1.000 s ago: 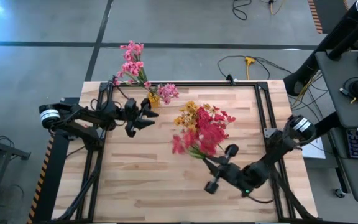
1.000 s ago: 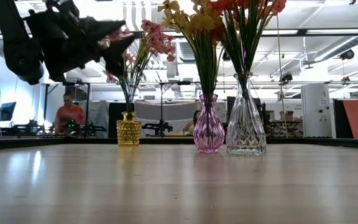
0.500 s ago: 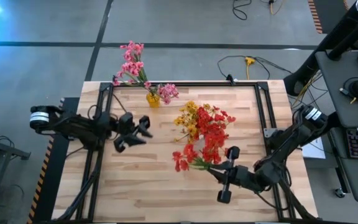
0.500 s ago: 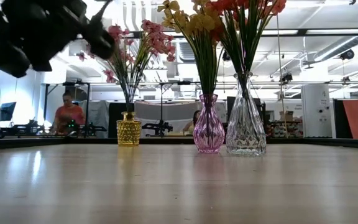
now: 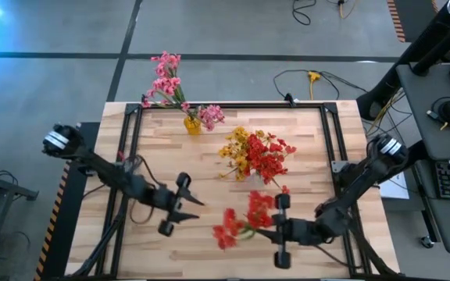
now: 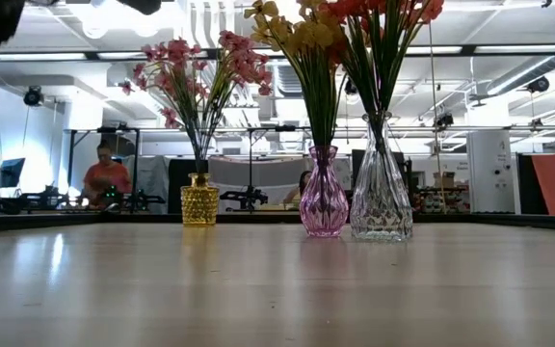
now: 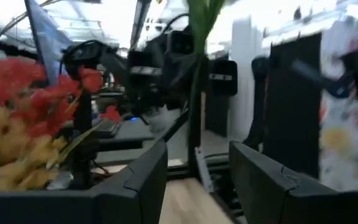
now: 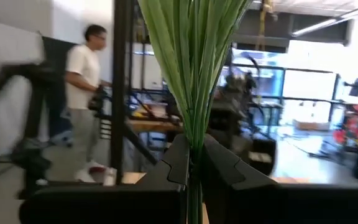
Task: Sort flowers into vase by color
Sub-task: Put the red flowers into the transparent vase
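My right gripper point(image 5: 269, 230) is over the table's near right part, shut on a red flower spray point(image 5: 237, 222) whose blossoms point toward the table's left. My left gripper point(image 5: 194, 211) hovers open just left of those blossoms and touches nothing. At the far middle, a yellow vase point(image 6: 199, 200) holds pink flowers point(image 6: 198, 67), a pink vase point(image 6: 324, 205) holds yellow flowers point(image 5: 235, 148), and a clear vase point(image 6: 381, 207) holds red flowers point(image 5: 269, 158). All three vases stand upright on their bases. My right gripper pinches the red spray's bundle of thin green stems point(image 8: 194, 134) between its two fingers point(image 8: 173, 163), at the stem end away from the blossoms. The fingers come level from the table's right. The spray reaches out leftward past the fingertips, lifted clear of the table.
Black rails point(image 5: 330, 148) frame the wooden table point(image 5: 170, 168). Pink blossoms overhang the far edge point(image 5: 165, 74). Bare wood lies left of and in front of the vases. A person point(image 6: 107, 176) stands in the room beyond the table.
My left gripper has swept from beside the yellow vase toward the near edge, leaving the low view. My right gripper has drawn the red spray away from the clear vase toward the near edge and swung it round, so its blossoms now point left.
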